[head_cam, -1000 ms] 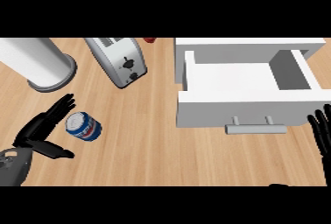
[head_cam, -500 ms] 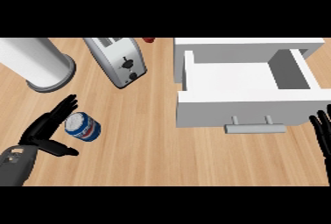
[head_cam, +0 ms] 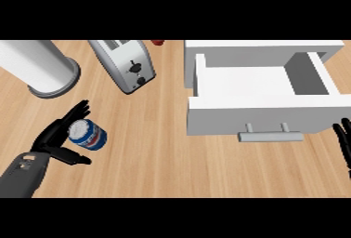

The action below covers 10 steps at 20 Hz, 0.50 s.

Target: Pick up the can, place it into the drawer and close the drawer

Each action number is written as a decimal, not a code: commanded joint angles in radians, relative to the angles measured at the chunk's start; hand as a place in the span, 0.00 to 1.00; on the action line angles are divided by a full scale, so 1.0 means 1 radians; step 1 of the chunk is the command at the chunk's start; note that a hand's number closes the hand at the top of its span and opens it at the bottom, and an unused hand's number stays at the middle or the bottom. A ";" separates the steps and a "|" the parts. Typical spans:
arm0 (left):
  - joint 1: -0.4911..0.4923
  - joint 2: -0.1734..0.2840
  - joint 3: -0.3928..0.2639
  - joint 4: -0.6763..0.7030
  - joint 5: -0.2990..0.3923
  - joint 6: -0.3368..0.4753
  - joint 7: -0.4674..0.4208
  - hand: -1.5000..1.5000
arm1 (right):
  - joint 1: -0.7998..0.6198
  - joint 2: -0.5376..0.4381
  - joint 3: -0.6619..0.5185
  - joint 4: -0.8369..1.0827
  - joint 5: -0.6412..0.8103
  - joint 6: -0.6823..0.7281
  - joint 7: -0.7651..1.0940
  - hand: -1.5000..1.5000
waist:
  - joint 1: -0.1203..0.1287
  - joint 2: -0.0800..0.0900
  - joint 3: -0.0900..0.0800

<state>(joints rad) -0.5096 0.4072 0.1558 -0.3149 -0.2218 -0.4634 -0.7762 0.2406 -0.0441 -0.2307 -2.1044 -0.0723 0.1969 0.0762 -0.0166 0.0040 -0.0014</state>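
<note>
Since the earlier frame, the left hand [head_cam: 55, 139] has closed in on the small blue-and-white cylindrical can [head_cam: 87, 134], while the right hand [head_cam: 343, 144] has stayed at the right edge. Left fingers [head_cam: 74, 113] extend straight along the can's far-left side, thumb spread below it; they lie against or just beside the can, not curled round it. The can stands upright on the light wooden bench [head_cam: 165, 158]. Right fingers are straight and relaxed, just right of the open white drawer [head_cam: 264, 95]. Beyond the left fingers stand a silver toaster [head_cam: 126, 65] and a white paper-towel roll [head_cam: 37, 65].
</note>
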 commanded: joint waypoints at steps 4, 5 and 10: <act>-0.045 -0.011 -0.002 0.007 0.012 -0.089 -0.012 0.00 | -0.005 -0.006 -0.024 0.027 -0.017 0.010 -0.011 0.00 | 0.005 -0.002 0.001; -0.026 -0.042 -0.010 -0.006 0.007 -0.058 -0.029 0.00 | 0.007 -0.007 -0.024 -0.042 -0.027 0.005 0.027 0.00 | 0.005 -0.003 0.001; -0.052 -0.030 -0.017 0.030 -0.001 -0.087 -0.036 0.00 | 0.083 0.032 0.025 -0.063 0.013 0.029 -0.025 0.00 | 0.002 -0.002 0.001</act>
<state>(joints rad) -0.5473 0.3637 0.1396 -0.2810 -0.2305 -0.4462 -0.7810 0.2671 -0.0347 -0.2285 -2.1360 -0.0738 0.2065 0.0787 -0.0171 0.0040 -0.0015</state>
